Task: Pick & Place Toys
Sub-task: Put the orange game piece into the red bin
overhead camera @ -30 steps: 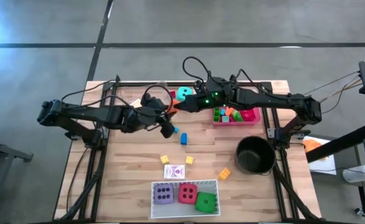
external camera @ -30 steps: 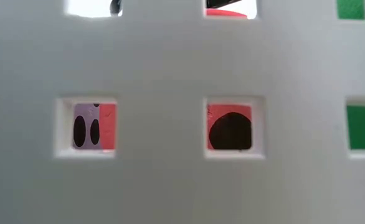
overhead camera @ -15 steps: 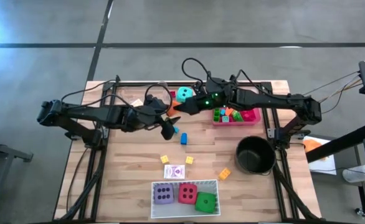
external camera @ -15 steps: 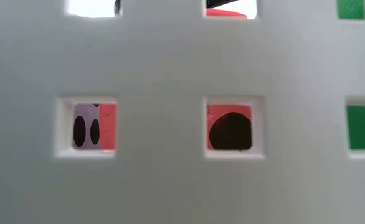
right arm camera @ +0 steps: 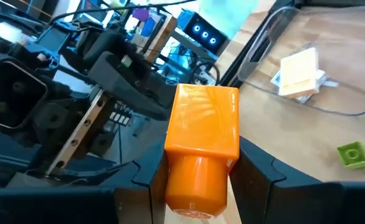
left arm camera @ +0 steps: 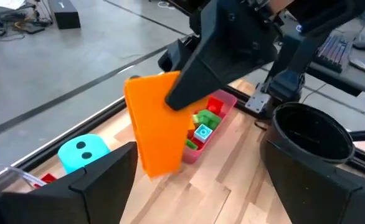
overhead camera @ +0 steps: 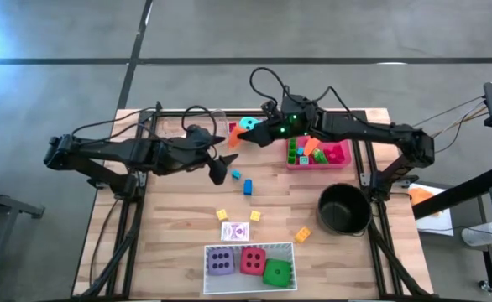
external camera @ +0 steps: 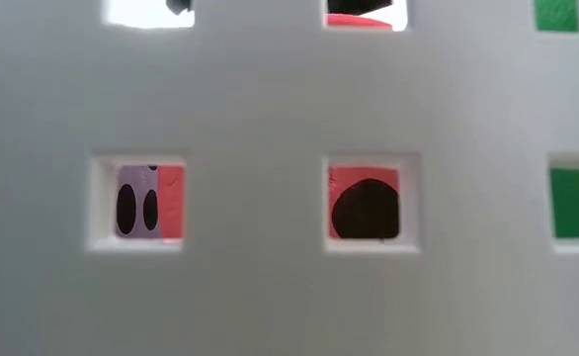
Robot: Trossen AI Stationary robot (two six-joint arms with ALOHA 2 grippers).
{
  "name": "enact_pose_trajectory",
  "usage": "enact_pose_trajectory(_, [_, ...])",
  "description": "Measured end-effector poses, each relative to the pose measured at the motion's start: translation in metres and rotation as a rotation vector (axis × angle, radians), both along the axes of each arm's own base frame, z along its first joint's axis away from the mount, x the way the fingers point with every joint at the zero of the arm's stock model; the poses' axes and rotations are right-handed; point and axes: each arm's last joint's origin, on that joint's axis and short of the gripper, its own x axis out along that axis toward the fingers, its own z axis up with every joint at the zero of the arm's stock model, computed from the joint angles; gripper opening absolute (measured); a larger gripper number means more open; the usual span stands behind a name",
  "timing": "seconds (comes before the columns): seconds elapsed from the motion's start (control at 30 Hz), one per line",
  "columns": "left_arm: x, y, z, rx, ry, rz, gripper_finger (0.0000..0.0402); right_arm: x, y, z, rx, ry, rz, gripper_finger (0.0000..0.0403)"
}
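- Three dice (overhead camera: pixel 251 261) sit in the near white tray (overhead camera: pixel 208 248).
- Right gripper (overhead camera: pixel 237 140) grips orange block (right arm camera: pixel 202 143); left gripper (overhead camera: pixel 218 168) open.
- Loose blocks (overhead camera: pixel 248 186), card (overhead camera: pixel 236 231) remain.

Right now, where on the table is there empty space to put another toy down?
There is bare wood left of the white tray holding three dice, and more between the black pot and the blue blocks. The middle strip by the card and yellow blocks is cluttered, and the back by the pink tray is crowded with both arms.

R fingers (overhead camera: pixel 236 139) pinch orange block (overhead camera: pixel 232 140); L fingers (overhead camera: pixel 221 166) open nearby.
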Motion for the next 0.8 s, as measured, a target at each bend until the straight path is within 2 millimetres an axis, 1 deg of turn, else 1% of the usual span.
enact_pose_trajectory(0.1, [-0.003, 0.001, 0.0, -0.027, -0.007, 0.033, 0.0352, -0.006, -0.009, -0.001, -0.019, 0.032, -0.019, 0.0122])
enact_pose_trajectory(0.2, [-0.005, 0.002, -0.001, -0.055, -0.009, 0.073, 0.0352, -0.015, -0.019, -0.002, -0.043, 0.085, -0.042, 0.0122])
enact_pose_trajectory(0.33, [-0.006, 0.002, -0.005, -0.058, 0.028, 0.08, 0.0352, -0.034, -0.033, -0.001, -0.07, 0.17, -0.074, 0.0122])
enact_pose_trajectory(0.47, [-0.009, 0.002, -0.009, -0.075, 0.071, 0.095, 0.0352, -0.059, -0.043, 0.0, -0.088, 0.288, -0.095, 0.0122])
enact_pose_trajectory(0.67, [-0.012, 0.002, -0.012, -0.119, 0.088, 0.108, 0.0352, -0.102, -0.05, -0.008, -0.096, 0.554, -0.11, 0.0122])
enact_pose_trajectory(0.8, [-0.012, 0.002, -0.012, -0.144, 0.085, 0.099, 0.0352, -0.126, -0.052, -0.015, -0.112, 0.769, -0.193, 0.0122])
